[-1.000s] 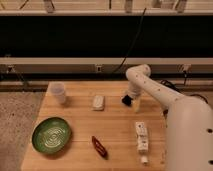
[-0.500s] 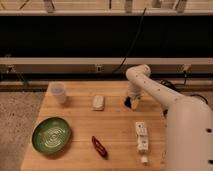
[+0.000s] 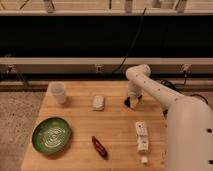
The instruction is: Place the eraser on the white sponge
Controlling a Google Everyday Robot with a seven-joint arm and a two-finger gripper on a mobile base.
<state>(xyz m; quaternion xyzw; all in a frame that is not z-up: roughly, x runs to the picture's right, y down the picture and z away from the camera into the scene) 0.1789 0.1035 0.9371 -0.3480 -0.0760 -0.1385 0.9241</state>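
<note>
The eraser shows only as a small black patch on the wooden table, right of centre near the far edge; the rest of it is hidden by the wrist above. My gripper points straight down onto it, shut on it at table level. The white sponge, a small whitish pad, lies flat on the table a short way left of the gripper, apart from it. The white arm reaches in from the right.
A translucent white cup stands at the far left. A green plate lies at the front left. A dark red elongated object lies at the front middle, and a white segmented block at the front right. The robot's white body fills the right side.
The gripper, open over the black eraser a second ago, has closed on it. The arm has stayed almost in place, and nothing else on the table has moved.
</note>
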